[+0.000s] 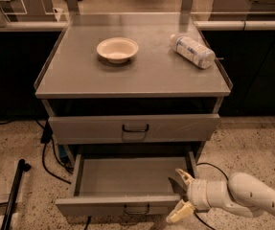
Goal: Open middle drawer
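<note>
The middle drawer (103, 206) is a grey metal drawer pulled far out of the cabinet, with its inside bare and a small dark loop handle (137, 209) at the centre of its front panel. My gripper (179, 197) is at the drawer's front right corner, coming in from the right on a white arm. It is open: one cream finger (184, 177) points up over the drawer's right side and the other reaches down past the front panel. It holds nothing.
The drawer above (134, 127) has its front nearly flush. On the cabinet top (79, 75) stand a cream bowl (118, 49) and a plastic bottle (192, 51) lying on its side. Black cables (48, 152) and a dark pole (15, 190) lie on the floor at left.
</note>
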`<state>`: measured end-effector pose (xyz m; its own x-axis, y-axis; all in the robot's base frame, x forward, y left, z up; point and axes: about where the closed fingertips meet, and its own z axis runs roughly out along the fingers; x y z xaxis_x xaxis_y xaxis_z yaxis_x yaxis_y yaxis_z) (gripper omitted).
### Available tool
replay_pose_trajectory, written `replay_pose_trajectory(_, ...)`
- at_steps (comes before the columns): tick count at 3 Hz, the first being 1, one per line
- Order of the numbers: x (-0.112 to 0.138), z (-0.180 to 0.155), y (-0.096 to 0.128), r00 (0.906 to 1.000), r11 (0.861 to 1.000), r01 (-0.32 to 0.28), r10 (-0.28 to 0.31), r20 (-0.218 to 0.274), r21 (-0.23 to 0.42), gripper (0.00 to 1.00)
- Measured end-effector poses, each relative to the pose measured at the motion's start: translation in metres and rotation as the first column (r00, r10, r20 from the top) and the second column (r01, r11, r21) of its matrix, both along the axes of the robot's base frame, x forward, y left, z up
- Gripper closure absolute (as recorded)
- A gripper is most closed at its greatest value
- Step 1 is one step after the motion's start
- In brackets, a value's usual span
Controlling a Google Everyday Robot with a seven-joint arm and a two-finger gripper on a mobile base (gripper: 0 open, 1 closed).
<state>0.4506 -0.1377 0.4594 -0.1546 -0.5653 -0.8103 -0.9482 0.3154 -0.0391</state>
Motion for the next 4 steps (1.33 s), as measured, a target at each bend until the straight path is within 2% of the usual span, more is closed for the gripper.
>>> replay_pose_trajectory(1, -0.009, 0.0, 0.0, 1.0, 1.0, -0.007, 0.007, 0.002, -0.003, 0.0)
replay_pose_trajectory(2, -0.052, -0.03, -0.003, 0.998, 1.0, 0.0, -0.001, -0.063, -0.016, 0.0)
replay_pose_trajectory(3, -0.053, -0.03, -0.003, 0.998, 1.0, -0.001, 0.0, -0.063, -0.016, 0.0)
replay_pose_trajectory(4, -0.053, -0.03, -0.003, 0.998, 1.0, -0.001, 0.0, -0.063, -0.016, 0.18)
